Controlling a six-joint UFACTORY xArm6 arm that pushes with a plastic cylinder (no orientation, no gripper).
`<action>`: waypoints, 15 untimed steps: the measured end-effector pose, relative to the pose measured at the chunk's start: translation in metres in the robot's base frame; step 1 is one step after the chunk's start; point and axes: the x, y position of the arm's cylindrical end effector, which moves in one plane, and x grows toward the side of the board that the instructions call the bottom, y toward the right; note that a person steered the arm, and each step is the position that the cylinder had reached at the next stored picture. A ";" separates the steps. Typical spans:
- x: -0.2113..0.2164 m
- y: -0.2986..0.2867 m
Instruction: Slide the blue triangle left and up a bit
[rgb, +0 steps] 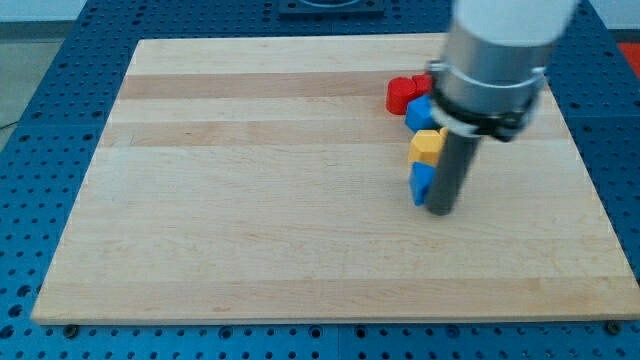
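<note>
The blue triangle (421, 183) lies on the wooden board (250, 200), right of centre, partly hidden by my rod. My tip (441, 209) rests on the board just to the right of and slightly below this block, touching or nearly touching it. Directly above the triangle sits a yellow block (426, 146). Above that is a second blue block (418, 113), its shape partly hidden by the arm.
A red block (404, 94) lies at the top of the column, with another red piece (424, 82) beside it, partly hidden by the arm. The blocks form a near-vertical line. The arm's grey body (495, 60) covers the board's upper right.
</note>
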 end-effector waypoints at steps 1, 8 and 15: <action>0.000 -0.005; -0.037 -0.077; -0.041 -0.108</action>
